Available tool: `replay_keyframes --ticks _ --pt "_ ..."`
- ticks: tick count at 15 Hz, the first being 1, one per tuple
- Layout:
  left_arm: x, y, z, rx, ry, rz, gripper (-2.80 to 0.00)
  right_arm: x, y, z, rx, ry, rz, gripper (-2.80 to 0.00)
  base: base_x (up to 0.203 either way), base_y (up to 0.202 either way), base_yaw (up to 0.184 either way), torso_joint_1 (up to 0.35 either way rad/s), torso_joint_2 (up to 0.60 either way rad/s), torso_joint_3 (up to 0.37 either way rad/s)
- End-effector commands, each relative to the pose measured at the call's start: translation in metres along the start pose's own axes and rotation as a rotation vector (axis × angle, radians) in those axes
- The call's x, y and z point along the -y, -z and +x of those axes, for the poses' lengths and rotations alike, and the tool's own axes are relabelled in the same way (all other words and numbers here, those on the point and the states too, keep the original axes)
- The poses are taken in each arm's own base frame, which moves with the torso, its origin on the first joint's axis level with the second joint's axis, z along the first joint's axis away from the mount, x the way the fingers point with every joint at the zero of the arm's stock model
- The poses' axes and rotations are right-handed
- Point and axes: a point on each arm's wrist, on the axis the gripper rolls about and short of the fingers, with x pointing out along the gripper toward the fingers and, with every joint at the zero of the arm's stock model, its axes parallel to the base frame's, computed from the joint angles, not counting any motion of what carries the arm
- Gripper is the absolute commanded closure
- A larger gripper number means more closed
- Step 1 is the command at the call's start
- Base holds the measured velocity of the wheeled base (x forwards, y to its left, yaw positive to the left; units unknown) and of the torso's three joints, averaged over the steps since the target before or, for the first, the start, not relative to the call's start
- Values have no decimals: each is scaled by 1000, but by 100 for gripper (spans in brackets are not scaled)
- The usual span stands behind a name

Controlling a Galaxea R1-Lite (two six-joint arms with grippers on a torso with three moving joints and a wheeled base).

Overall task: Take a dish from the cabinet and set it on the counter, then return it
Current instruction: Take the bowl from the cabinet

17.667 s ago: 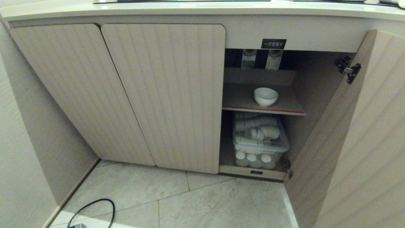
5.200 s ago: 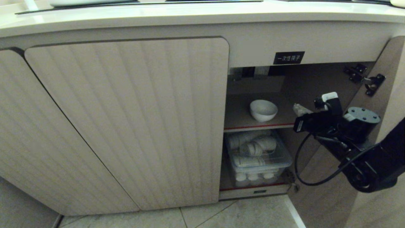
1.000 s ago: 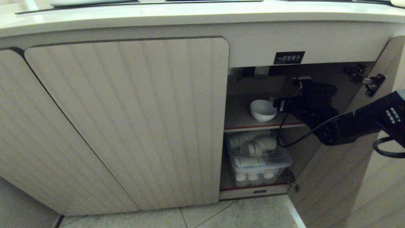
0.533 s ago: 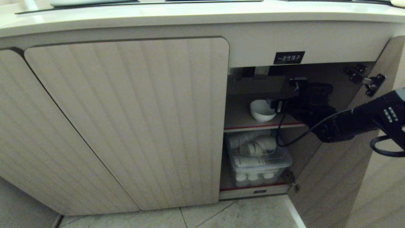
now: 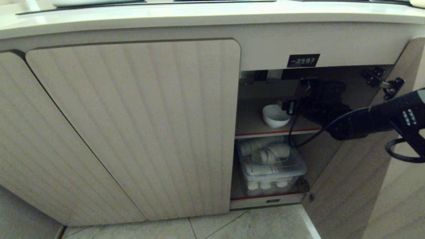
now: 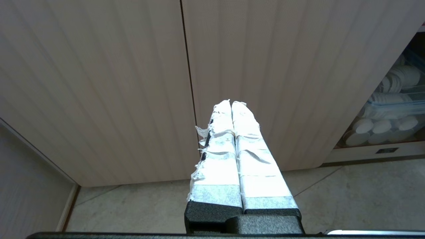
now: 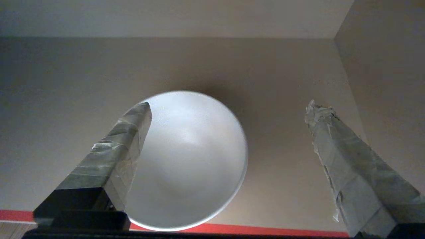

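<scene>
one white bowl (image 5: 275,116) sat on the cabinet's (image 5: 132,126) red-edged upper shelf (image 5: 252,127), under the beige counter (image 5: 199,16). right gripper (image 7: 229,109) hovered over it, fingers spread wide, grasping nothing. left gripper (image 6: 231,103), clenched, faced ribbed doors above a tiled floor (image 6: 332,199).

My right gripper (image 7: 229,109) hangs over the white bowl (image 7: 189,159) with its taped fingers (image 7: 113,159) spread wide; one finger overlaps the bowl's rim, the other stands well clear beside it. The bowl sits upright on the beige shelf (image 7: 66,99), near its red front edge (image 7: 282,229).
</scene>
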Motion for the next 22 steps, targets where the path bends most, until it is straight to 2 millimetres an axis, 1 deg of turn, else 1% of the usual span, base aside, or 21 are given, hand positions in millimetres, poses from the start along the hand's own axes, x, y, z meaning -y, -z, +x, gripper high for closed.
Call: replay_keyframes --ticks 1,6,11,15,22 --pt "0 0 0 0 0 0 0 0 -3 3 -9 1 -1 -280 0 0 0 0 0 0" --pt "0 0 0 0 0 0 0 2 3 8 -33 6 0 -280 0 0 0 0 0 0" --pt "0 0 0 0 0 0 0 3 2 14 -66 8 1 -280 0 0 0 0 0 0" --pt "0 0 0 0 0 0 0 3 7 14 -116 9 0 -280 0 0 0 0 0 0" --pt "0 0 0 0 2 0 0 6 2 18 -168 15 1 -280 0 0 0 0 0 0"
